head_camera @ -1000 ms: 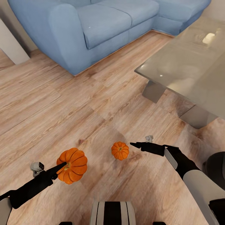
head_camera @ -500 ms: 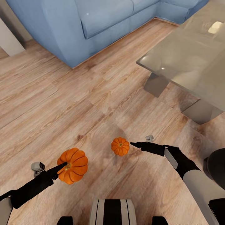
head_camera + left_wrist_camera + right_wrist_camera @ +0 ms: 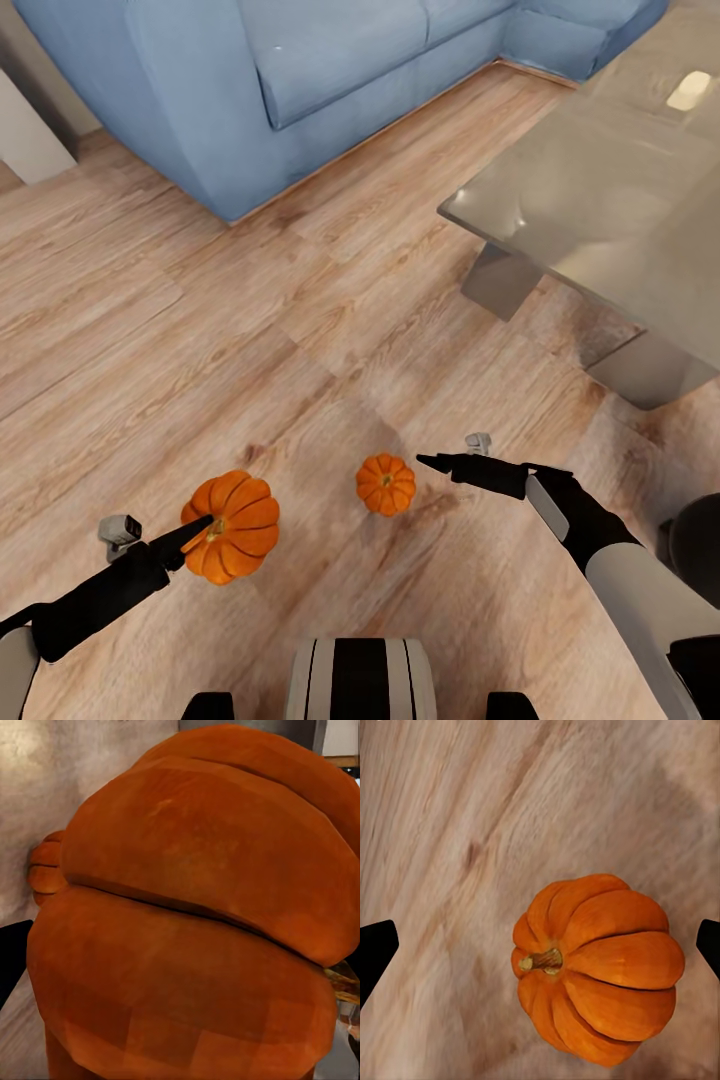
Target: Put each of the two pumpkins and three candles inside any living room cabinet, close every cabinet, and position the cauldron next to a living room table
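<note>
I see floor (image 3: 150,330): matt wood planks, visible grain | sofa (image 3: 300,80): soft blue cloth | table (image 3: 600,200): glossy glass top (reflecting light) | pumpkins (image 3: 386,484): smooth, ribbed, faintly shiny orange skin | my grippers (image 3: 428,462): matt black.

No readable text, labels, brand names, numbers or signs appear anywhere in these views.
</note>
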